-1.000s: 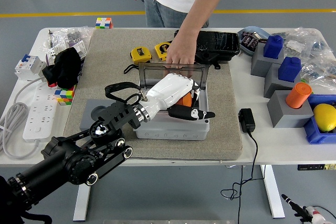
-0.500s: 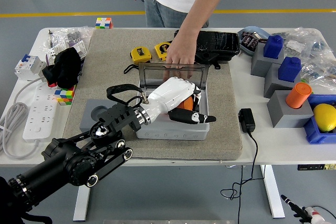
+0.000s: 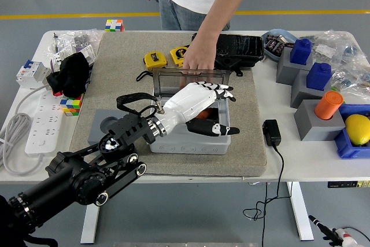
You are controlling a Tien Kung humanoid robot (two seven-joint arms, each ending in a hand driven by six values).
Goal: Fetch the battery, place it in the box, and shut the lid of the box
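Nearest you, your left hand (image 3: 199,105) hangs over the grey box (image 3: 191,137), fingers spread and gripping nothing, thumb stretched across the front rim. Beneath the palm sits the orange battery (image 3: 203,114), already down inside the box, so the opened fingers look like a release rather than a reach. Behind, the clear lid (image 3: 188,80) stands upright at the back edge. The person's hand (image 3: 198,61) rests on its top, seemingly steadying it open. Your right hand is low in the bottom right corner of view.

battery (image 3: 203,114) in box (image 3: 191,141)
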